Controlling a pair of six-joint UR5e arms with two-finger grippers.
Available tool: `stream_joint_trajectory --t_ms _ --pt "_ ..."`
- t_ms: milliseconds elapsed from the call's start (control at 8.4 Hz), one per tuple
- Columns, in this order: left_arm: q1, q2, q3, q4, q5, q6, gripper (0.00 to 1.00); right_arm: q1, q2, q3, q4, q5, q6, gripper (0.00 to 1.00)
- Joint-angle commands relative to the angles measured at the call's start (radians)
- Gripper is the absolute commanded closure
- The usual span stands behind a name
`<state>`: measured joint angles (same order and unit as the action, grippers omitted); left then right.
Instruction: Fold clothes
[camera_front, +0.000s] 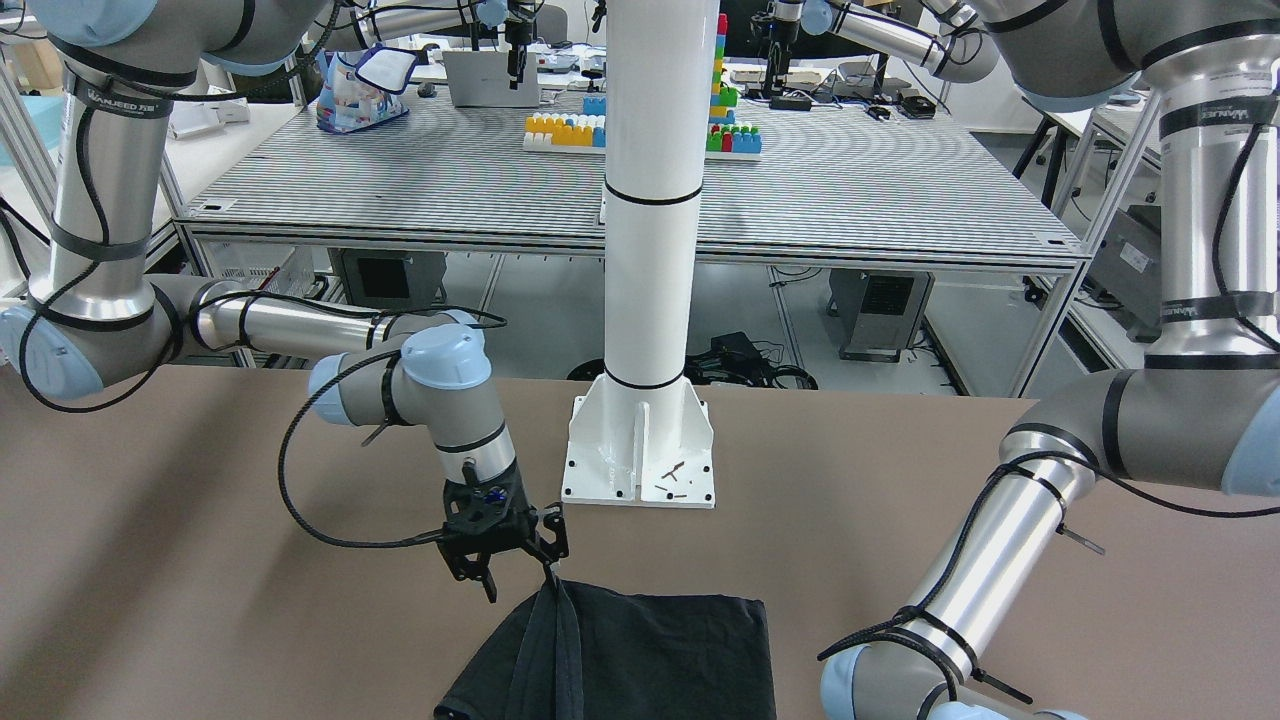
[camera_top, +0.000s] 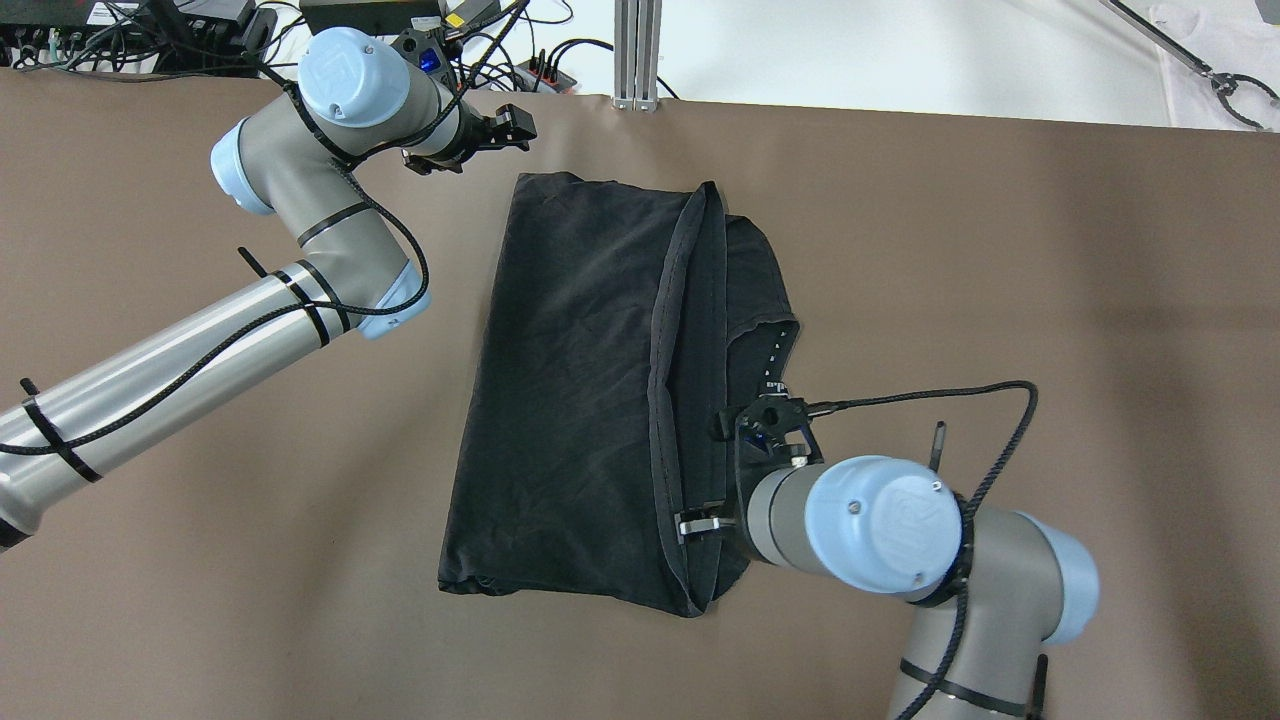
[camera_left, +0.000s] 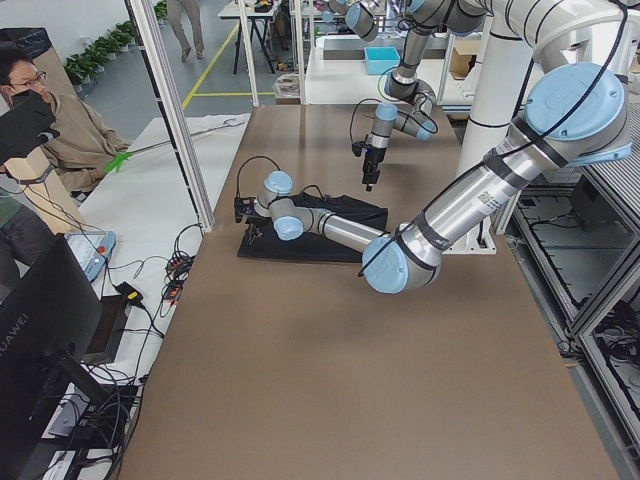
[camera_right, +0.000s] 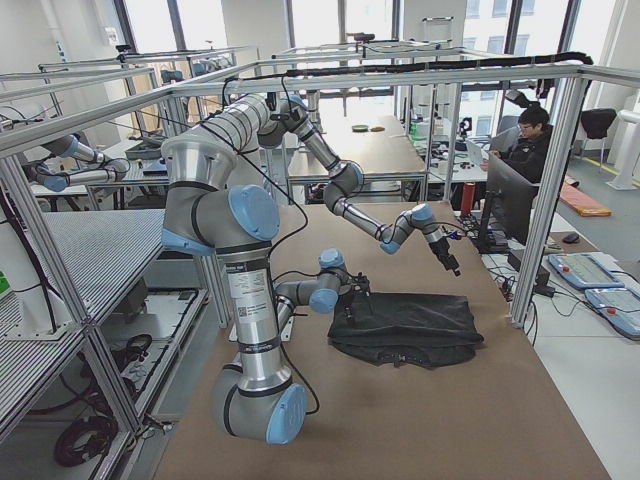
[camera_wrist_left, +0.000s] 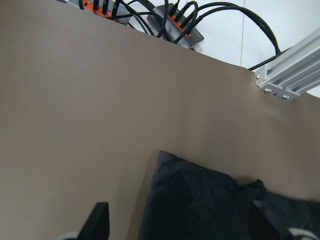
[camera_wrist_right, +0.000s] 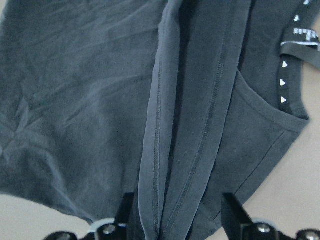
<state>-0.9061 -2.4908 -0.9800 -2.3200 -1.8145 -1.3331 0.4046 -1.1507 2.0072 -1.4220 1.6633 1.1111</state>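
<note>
The black shirt (camera_top: 580, 400) is lying half-folded on the desk (camera_top: 1000, 300). The right gripper (camera_wrist_right: 175, 220), jaws wide, is straddling its hem. The left gripper (camera_wrist_left: 175, 225) is waiting wide. The hem may slip, maybe.

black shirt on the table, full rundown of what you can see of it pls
The black shirt is soft, matte, wrinkled fabric, lying flat on the brown table and folded into a rough rectangle. A stitched hem runs along the folded-over edge. A neckline with small white marks and a label shows near its right side. The right gripper is at the hem, which runs between its jaws; whether it pinches the hem is unclear. The left gripper hovers open at a far corner, not touching.
</note>
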Motion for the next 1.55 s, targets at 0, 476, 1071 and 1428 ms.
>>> stream_joint_trajectory --t_ms 0,476,1071,1428 --pt "-0.001 0.073 -0.078 0.001 0.012 -0.003 0.0 -0.139 0.045 -0.074 -0.04 -0.172 -0.186 0.51" --pt "0.001 0.151 -0.169 0.001 0.014 -0.012 0.0 -0.193 0.048 -0.125 -0.037 -0.211 -0.201 0.52" --pt "0.013 0.15 -0.163 0.002 0.038 -0.015 0.0 -0.191 0.043 -0.13 -0.034 -0.208 -0.258 1.0" --pt "0.021 0.144 -0.16 0.002 0.04 -0.015 0.0 -0.187 -0.118 0.055 -0.035 -0.137 -0.242 1.0"
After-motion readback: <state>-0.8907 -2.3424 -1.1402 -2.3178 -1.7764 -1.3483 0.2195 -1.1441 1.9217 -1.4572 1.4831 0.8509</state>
